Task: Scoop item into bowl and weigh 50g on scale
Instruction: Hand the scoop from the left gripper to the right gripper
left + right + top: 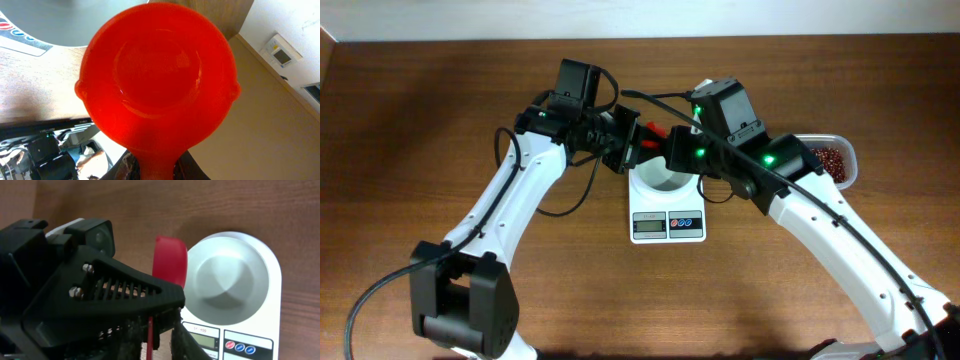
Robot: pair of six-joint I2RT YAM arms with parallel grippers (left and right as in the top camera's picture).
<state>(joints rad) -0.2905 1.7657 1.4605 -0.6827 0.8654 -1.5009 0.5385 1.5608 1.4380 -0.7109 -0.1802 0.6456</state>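
Note:
My left gripper (632,148) is shut on the handle of a red scoop (653,131), which is held over the back of the scale. In the left wrist view the scoop (157,70) fills the frame and is empty, with its handle between the jaws (155,170). My right gripper (666,150) meets it from the right. In the right wrist view its fingers (160,342) stand either side of the thin red handle with a gap, open. The white bowl (658,180) (227,277) sits on the white scale (667,225) (235,340); no beans show in it. The beans (830,158) lie at the right.
The beans sit in a clear plastic tub (848,152) at the table's right, behind my right arm. The left gripper's black body (90,300) fills the left of the right wrist view. Both arms cross close above the scale. Brown wooden table (440,100) all round.

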